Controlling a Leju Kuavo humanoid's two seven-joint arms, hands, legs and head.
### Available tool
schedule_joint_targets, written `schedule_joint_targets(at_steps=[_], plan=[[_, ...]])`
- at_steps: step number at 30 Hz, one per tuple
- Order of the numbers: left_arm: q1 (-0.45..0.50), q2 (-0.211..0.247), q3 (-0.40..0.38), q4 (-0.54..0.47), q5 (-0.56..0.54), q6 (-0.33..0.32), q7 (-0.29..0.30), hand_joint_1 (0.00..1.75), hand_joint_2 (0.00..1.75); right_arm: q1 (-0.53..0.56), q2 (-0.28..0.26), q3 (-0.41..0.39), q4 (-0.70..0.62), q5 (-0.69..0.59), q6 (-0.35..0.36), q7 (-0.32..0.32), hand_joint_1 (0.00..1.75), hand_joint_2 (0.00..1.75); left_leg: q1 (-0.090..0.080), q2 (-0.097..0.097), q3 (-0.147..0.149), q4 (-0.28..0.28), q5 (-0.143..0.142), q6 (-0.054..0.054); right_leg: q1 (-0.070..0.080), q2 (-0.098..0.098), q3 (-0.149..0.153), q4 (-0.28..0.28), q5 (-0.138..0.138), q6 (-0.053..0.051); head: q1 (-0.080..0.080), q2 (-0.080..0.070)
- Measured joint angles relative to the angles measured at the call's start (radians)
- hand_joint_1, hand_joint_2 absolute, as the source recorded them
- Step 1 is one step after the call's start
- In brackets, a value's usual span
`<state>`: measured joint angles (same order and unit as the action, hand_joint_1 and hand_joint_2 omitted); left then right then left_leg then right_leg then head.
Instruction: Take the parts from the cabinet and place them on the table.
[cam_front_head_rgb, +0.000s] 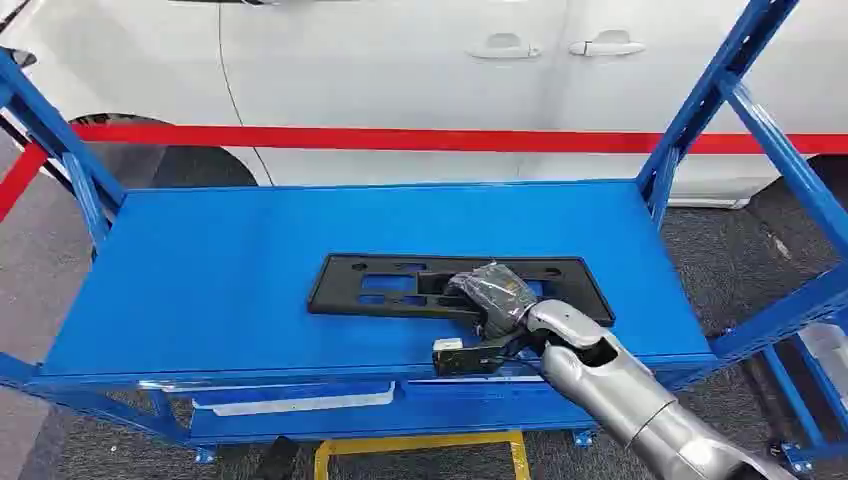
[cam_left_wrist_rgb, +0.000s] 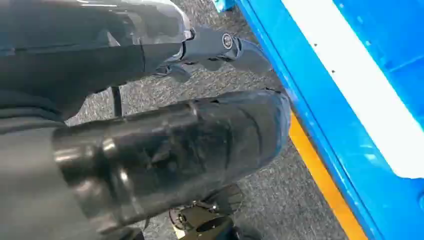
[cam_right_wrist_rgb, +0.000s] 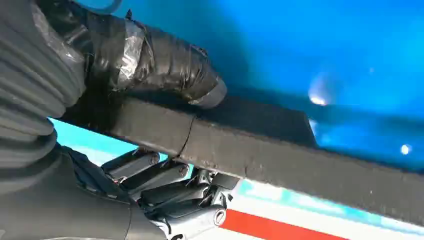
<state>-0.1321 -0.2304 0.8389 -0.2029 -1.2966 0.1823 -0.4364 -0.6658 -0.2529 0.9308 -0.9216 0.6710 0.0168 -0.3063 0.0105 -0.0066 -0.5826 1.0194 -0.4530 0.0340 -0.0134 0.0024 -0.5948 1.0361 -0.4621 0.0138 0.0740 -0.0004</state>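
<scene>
The black plastic frame part lay flat on the blue shelf of the rack, toward its near-right area, long side running across. The right hand held it at the near edge: in the right wrist view the taped thumb sat below, at the part's near side, and the dark fingers reached over the top, so a pinch on a thin rim.

Risks, as I judged them: the grip was only on the near long edge of a flat piece, close to the middle of its length, so the far side could droop or swing on lifting, twist out of the pinch, or catch the blue upright of the rack on the way out.

The part looked rigid, thin, matte black, with rectangular cut-outs.

The left hand hung by the rack's lower edge; I could not tell whether it was open or closed.
</scene>
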Motion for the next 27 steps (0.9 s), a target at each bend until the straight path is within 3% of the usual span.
schedule_joint_targets(at_steps=[1, 4, 5, 6, 8, 9, 10, 11, 12, 14, 15, 16, 20, 21, 22, 24, 25, 26, 27], plan=[[0.0, 0.0, 0.0, 0.0, 0.0, 0.0, 0.0, 0.0, 0.0, -0.002, 0.0, 0.0, 0.0, 0.001, 0.0, 0.0, 1.64, 1.75, -0.002, -0.001, -0.002, 0.003, -0.001, -0.005, 0.004, 0.002, -0.002, -0.007, 0.007, -0.004, 0.0, 0.0], [0.0, 0.0, 0.0, 0.0, 0.003, 0.0, 0.0, 0.0, 0.0, -0.006, 0.0, 0.0, 0.0, 0.003, 0.0, 0.0, 1.69, 1.75, 0.001, -0.001, 0.004, -0.006, 0.003, -0.023, 0.01, 0.003, 0.0, -0.01, 0.01, -0.017, 0.0, 0.0], [0.0, 0.0, 0.0, 0.0, 0.004, 0.0, 0.0, 0.0, 0.0, -0.007, 0.0, 0.0, 0.0, 0.003, 0.0, 0.0, 1.69, 1.75, 0.003, 0.0, 0.0, -0.001, -0.006, -0.029, 0.0, 0.0, 0.007, -0.023, 0.017, -0.027, -0.001, 0.0], [0.0, 0.0, 0.0, 0.0, 0.005, 0.0, 0.0, 0.0, 0.0, -0.008, 0.001, 0.0, 0.0, 0.003, -0.002, 0.001, 1.69, 1.75, 0.004, 0.001, -0.007, 0.026, -0.029, -0.033, 0.0, -0.002, 0.011, -0.028, 0.019, -0.033, 0.0, 0.0], [-0.001, 0.0, -0.001, 0.0, 0.006, 0.0, 0.0, 0.0, 0.0, -0.007, 0.001, -0.001, 0.0, 0.005, -0.003, 0.002, 1.71, 1.75, 0.005, 0.001, -0.068, 0.166, -0.11, -0.037, 0.001, -0.006, 0.01, -0.028, 0.019, -0.037, -0.001, 0.0], [0.001, 0.0, -0.001, 0.0, 0.006, 0.0, 0.0, 0.0, 0.0, -0.005, 0.0, -0.001, 0.0, 0.007, -0.003, 0.002, 1.75, 1.75, 0.005, 0.001, -0.101, 0.239, -0.14, -0.04, 0.002, -0.008, 0.01, -0.028, 0.019, -0.038, 0.0, 0.0], [0.003, 0.0, 0.0, 0.0, 0.008, 0.0, 0.0, 0.0, 0.0, -0.004, 0.0, -0.002, 0.0, 0.009, -0.006, 0.002, 1.75, 1.75, 0.006, 0.001, -0.126, 0.295, -0.153, -0.043, 0.002, -0.008, 0.008, -0.027, 0.019, -0.038, -0.001, 0.0], [0.005, 0.001, -0.001, 0.0, 0.008, 0.0, 0.0, 0.0, 0.0, -0.003, 0.0, -0.004, 0.001, 0.013, -0.008, 0.003, 1.73, 1.75, 0.007, 0.001, -0.126, 0.299, -0.139, -0.044, 0.001, -0.007, 0.008, -0.026, 0.019, -0.038, -0.001, 0.0], [0.005, 0.001, 0.0, 0.0, 0.009, 0.0, 0.0, 0.0, 0.0, -0.001, 0.0, -0.008, 0.0, 0.02, -0.018, 0.003, 1.73, 1.75, 0.01, 0.001, -0.103, 0.253, -0.106, -0.045, 0.0, -0.007, 0.009, -0.023, 0.019, -0.037, 0.0, 0.0], [0.004, 0.003, 0.0, 0.0, 0.012, 0.0, 0.0, 0.0, 0.0, 0.003, 0.0, -0.018, 0.0, 0.038, -0.038, 0.011, 1.73, 1.75, 0.016, 0.002, -0.018, 0.085, -0.021, -0.047, -0.003, -0.005, 0.008, -0.014, 0.015, -0.03, -0.001, 0.0], [0.004, 0.003, -0.001, 0.0, 0.012, 0.0, 0.0, 0.0, 0.0, 0.004, 0.0, -0.021, 0.0, 0.047, -0.046, 0.016, 1.73, 1.75, 0.018, 0.002, 0.01, 0.02, -0.023, -0.047, -0.001, -0.004, 0.004, -0.007, 0.011, -0.023, 0.0, 0.0], [0.003, 0.003, -0.001, 0.0, 0.012, 0.0, -0.001, 0.0, 0.0, 0.004, -0.002, -0.026, -0.002, 0.052, -0.053, 0.022, 1.75, 1.75, 0.011, -0.001, 0.014, 0.01, -0.022, -0.039, 0.006, -0.002, -0.004, 0.003, 0.009, -0.017, -0.001, 0.0], [0.006, 0.005, -0.001, 0.0, 0.015, 0.0, -0.002, 0.0, 0.0, 0.007, -0.008, -0.034, -0.008, 0.066, -0.059, 0.028, 1.75, 1.75, 0.01, 0.0, 0.008, 0.009, -0.013, -0.013, 0.003, 0.003, -0.005, -0.007, 0.018, 0.002, 0.001, 0.0], [0.005, 0.005, -0.001, 0.0, 0.015, 0.0, -0.002, 0.0, 0.0, 0.009, -0.011, -0.037, -0.012, 0.087, -0.067, 0.041, 1.75, 1.75, 0.014, 0.002, 0.01, 0.004, -0.008, -0.003, -0.001, 0.002, -0.013, 0.014, -0.004, 0.007, 0.002, 0.0], [0.004, 0.005, -0.001, 0.0, 0.017, 0.0, -0.002, 0.0, 0.0, 0.01, -0.014, -0.04, -0.017, 0.109, -0.077, 0.052, 1.75, 1.75, 0.014, 0.003, 0.008, 0.004, -0.007, 0.002, -0.001, 0.001, -0.037, 0.064, -0.039, 0.01, 0.002, 0.0], [0.005, 0.005, -0.001, 0.0, 0.022, 0.001, -0.002, 0.0, 0.0, 0.02, -0.018, -0.041, -0.029, 0.16, -0.097, 0.081, 1.75, 1.75, 0.011, 0.004, 0.003, 0.004, -0.007, 0.007, -0.001, 0.001, -0.113, 0.227, -0.114, 0.015, 0.001, 0.0], [0.006, 0.005, -0.001, 0.0, 0.027, 0.002, -0.002, 0.0, 0.0, 0.029, -0.018, -0.042, -0.039, 0.192, -0.106, 0.095, 1.75, 1.75, 0.009, 0.004, 0.002, 0.004, -0.007, 0.007, -0.001, 0.001, -0.141, 0.285, -0.129, 0.016, 0.002, 0.0], [0.007, 0.006, -0.001, 0.0, 0.03, 0.002, -0.002, 0.0, 0.0, 0.037, -0.02, -0.042, -0.05, 0.223, -0.116, 0.108, 1.75, 1.75, 0.009, 0.002, 0.002, 0.004, -0.007, 0.007, -0.001, 0.001, -0.149, 0.3, -0.121, 0.016, 0.001, 0.0], [0.007, 0.006, -0.001, 0.0, 0.03, 0.003, -0.002, 0.0, 0.0, 0.042, -0.022, -0.043, -0.066, 0.258, -0.125, 0.124, 1.75, 1.75, 0.008, 0.001, 0.003, 0.005, -0.007, 0.007, -0.001, 0.001, -0.135, 0.269, -0.093, 0.013, 0.002, 0.0]])
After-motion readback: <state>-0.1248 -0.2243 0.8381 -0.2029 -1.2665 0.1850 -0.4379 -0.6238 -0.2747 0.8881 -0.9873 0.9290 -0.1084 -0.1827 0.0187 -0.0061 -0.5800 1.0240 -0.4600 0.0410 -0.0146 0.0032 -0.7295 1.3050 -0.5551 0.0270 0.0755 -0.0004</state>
